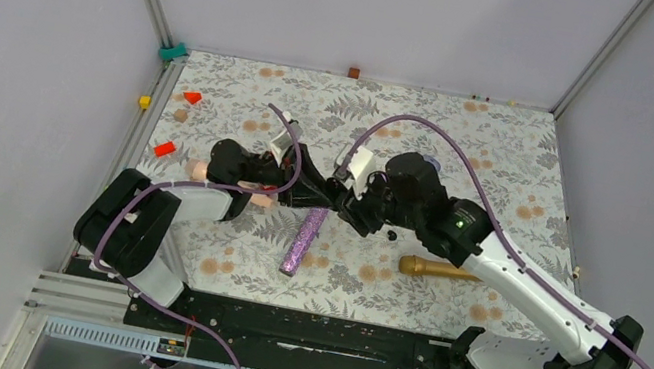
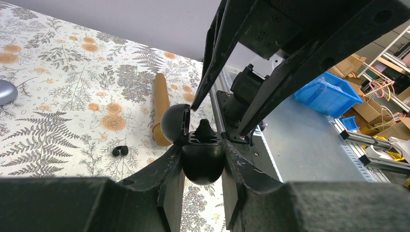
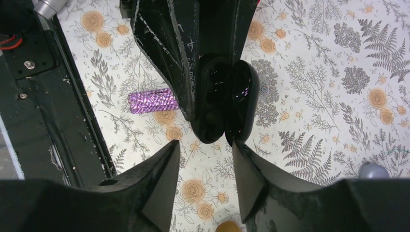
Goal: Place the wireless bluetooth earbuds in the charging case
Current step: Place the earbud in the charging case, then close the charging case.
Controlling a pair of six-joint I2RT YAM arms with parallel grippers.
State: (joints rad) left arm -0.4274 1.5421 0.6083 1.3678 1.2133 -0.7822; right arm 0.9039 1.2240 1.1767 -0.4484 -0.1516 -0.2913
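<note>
Glossy black oval charging case is clamped in left gripper, right gripper is spread, empty. Tiny black earbud perched inside could get flicked out by an off-centre poke.

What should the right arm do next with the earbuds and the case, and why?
Probably draw the right gripper back from the black oval charging case and head for the loose small black earbud on the floral cloth near the gold microphone. Its fingers stand apart, holding nothing. One earbud sits upright in the open case, which the left gripper clamps.
</note>
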